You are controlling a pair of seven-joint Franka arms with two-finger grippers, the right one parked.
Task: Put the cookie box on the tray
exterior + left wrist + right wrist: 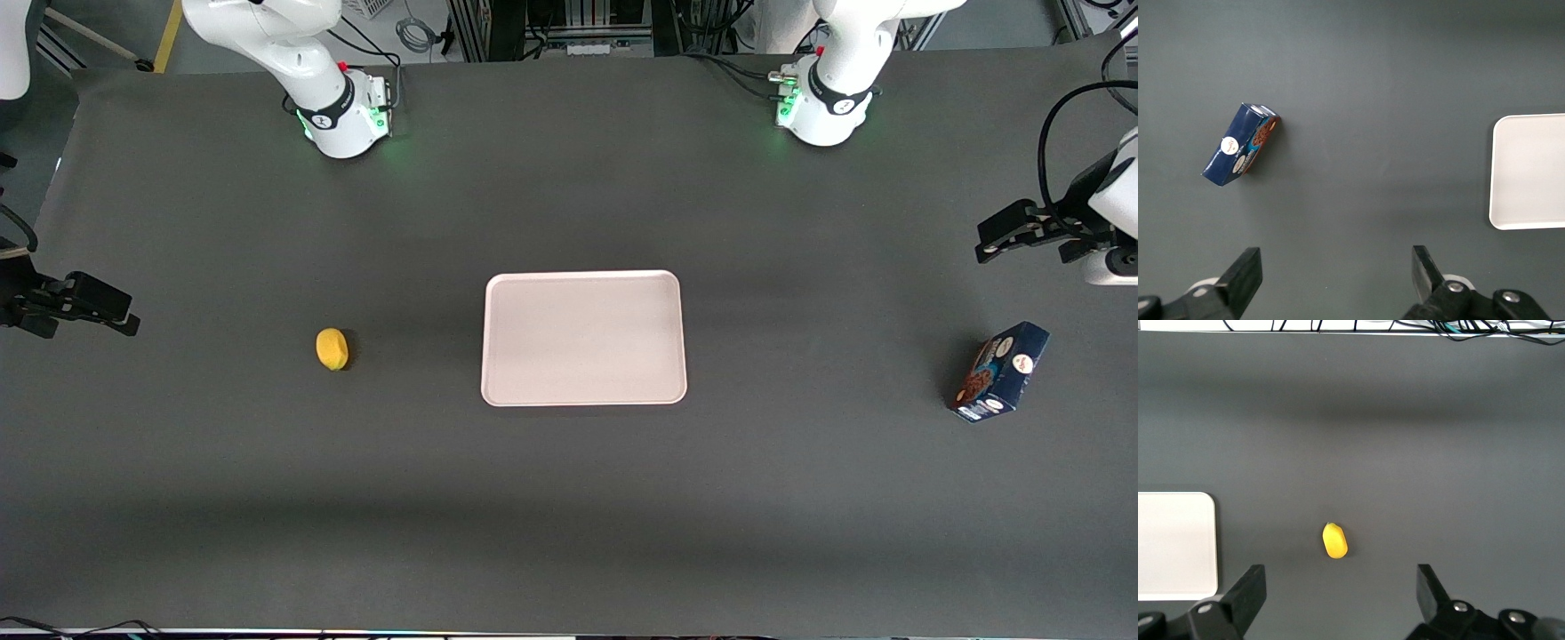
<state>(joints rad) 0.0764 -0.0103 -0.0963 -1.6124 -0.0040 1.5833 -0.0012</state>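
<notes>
Toward the parked arm's end of the table (569, 516) lies a small yellow lump (332, 348), alone on the dark mat and well apart from everything else. The tray (498, 391) sits flat at the middle of the table, its long sides running along the table's length, with nothing on it. Toward the working arm's end stands the box (1001, 372), well apart from the tray and a little nearer the front camera than the gripper (1000, 233). The box rests on the mat, not on the tray. Its long axis runs slantwise: one end points toward the front camera and slightly toward the tray, the other away and toward the table's edge. In the front view the cookie picture faces the tray side and the round logo sits near the upper end. The gripper hovers above bare mat, clear of the box and touching nothing. In the wrist view its two fingers (1245, 277) stand wide apart, holding nothing. Only open mat lies between box and tray.
</notes>
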